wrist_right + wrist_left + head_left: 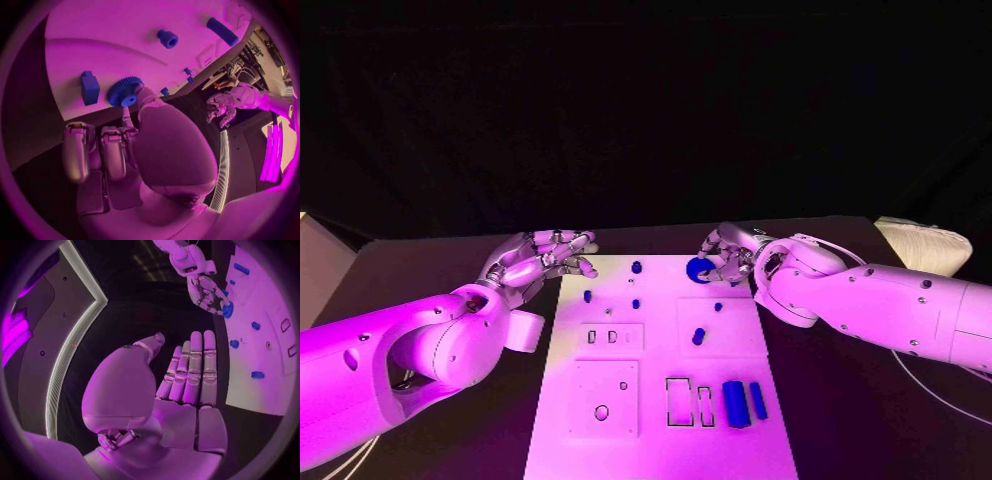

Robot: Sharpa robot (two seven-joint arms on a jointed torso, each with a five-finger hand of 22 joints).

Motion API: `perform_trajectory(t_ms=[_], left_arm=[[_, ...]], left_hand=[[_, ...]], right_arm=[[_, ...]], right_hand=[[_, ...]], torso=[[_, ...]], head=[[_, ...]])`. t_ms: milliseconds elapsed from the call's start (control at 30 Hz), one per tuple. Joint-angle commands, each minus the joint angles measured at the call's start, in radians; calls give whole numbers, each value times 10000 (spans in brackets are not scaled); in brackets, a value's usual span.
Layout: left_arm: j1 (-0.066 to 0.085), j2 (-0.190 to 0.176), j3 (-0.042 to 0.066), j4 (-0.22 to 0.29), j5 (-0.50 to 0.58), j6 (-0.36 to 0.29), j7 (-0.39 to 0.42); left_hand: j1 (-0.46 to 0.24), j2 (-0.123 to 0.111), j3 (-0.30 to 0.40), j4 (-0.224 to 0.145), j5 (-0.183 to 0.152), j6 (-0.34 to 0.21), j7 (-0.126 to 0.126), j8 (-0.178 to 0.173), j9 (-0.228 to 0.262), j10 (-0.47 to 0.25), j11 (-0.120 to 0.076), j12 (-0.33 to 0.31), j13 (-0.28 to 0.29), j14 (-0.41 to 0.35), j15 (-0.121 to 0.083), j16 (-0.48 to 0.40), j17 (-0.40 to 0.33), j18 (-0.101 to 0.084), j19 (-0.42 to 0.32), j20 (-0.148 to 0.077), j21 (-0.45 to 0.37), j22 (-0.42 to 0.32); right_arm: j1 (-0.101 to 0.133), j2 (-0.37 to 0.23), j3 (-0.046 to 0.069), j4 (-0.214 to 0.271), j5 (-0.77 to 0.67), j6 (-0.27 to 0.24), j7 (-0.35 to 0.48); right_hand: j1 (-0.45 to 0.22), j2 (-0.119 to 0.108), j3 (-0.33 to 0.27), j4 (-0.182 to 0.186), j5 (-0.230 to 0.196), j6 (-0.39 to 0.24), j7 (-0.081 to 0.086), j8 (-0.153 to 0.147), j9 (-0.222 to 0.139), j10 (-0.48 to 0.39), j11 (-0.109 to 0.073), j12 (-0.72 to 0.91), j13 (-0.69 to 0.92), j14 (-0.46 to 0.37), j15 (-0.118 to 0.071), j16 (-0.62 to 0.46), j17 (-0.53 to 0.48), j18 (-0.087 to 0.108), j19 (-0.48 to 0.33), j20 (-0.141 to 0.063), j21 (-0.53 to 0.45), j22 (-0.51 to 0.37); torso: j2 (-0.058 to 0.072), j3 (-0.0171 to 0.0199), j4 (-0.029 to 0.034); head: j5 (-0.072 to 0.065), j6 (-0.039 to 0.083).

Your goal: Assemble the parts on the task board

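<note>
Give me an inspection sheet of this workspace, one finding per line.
Surface: black table, task board lying in its middle.
Job's things: blue gear at the board's far right corner; blue bars beside rectangular slots near the front; small blue pegs further back.
Clutter: pale ribbed object at the table's far right.
Hands: right hand touches the gear, grip not certain; left hand holds nothing, hovering by the board's far left corner.
Cables: thin cable under the right arm.
Surroundings: dark backdrop, nothing seen.
</note>
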Motion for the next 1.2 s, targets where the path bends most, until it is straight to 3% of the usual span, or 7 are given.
perform_trajectory(t_ms=[33, 433, 633, 767, 1200], left_arm=[[11, 13, 8, 13, -22, 191, 34], [11, 1, 8, 4, -22, 193, 20], [11, -4, 8, 2, -22, 198, 23], [11, -4, 8, -1, -22, 203, 24], [11, 9, 8, -21, -23, 225, 5]], left_hand=[[-44, 35, 24, -15, 26, -14, 63, -42, -13, -46, 38, -51, -7, -66, 4, 66, 9, -6, -91, -7, 31, 8], [-44, 35, 24, -15, 26, -14, 63, -42, -13, -46, 38, -51, -7, -66, 4, 66, 9, -6, -91, -7, 31, 8], [-44, 35, 24, -15, 26, -14, 63, -42, -13, -46, 38, -51, -7, -66, 4, 66, 9, -6, -91, -7, 31, 8], [-57, 45, 35, -18, 26, -11, 63, -44, -12, -46, 38, -49, -6, -77, 5, 80, 14, -5, -112, -4, 55, 26], [-57, 45, 35, -18, 26, -11, 63, -44, -12, -46, 38, -49, -6, -77, 5, 80, 14, -5, -112, -4, 55, 26]], right_arm=[[-15, 29, -3, -36, -262, 233, -72], [-126, 71, -5, -64, -615, 233, -119], [-152, 7, -5, 214, -875, -393, 43], [-155, -16, -3, 478, -1105, -1004, 171], [-104, 337, 51, 1501, -1717, -2097, 350]], right_hand=[[85, -35, 200, 5, 121, 73, 19, 33, -38, 931, -36, 31, 2461, 1041, 58, 41, 2630, -176, 295, 4, 47, 1252], [111, -204, 495, -21, 265, 110, 23, -13, -90, 909, -34, 11, 2439, 1041, 62, 41, 2630, -182, 303, 6, 71, 1293], [212, -244, 1320, -51, 344, 578, -124, 142, -100, 968, -164, 60, 2505, 1041, -44, 41, 2630, -202, 349, -71, 150, 1404], [102, -424, 1931, -115, 713, 792, -199, 214, -115, 1005, -237, 91, 2546, 1041, -116, 41, 2630, -230, 411, -147, 244, 1523], [-34, -629, 2304, -232, 765, 873, -232, 245, -122, 1033, -268, 115, 2577, 1041, -147, 41, 2630, -278, 519, -179, 405, 1706]], torso=[[4, 4, -2], [10, 8, 7], [-2, 4, -12], [-1, 3, -11], [-14, -13, -6]], head=[[6, -6], [36, -61], [64, -58], [74, -53], [117, 29]])
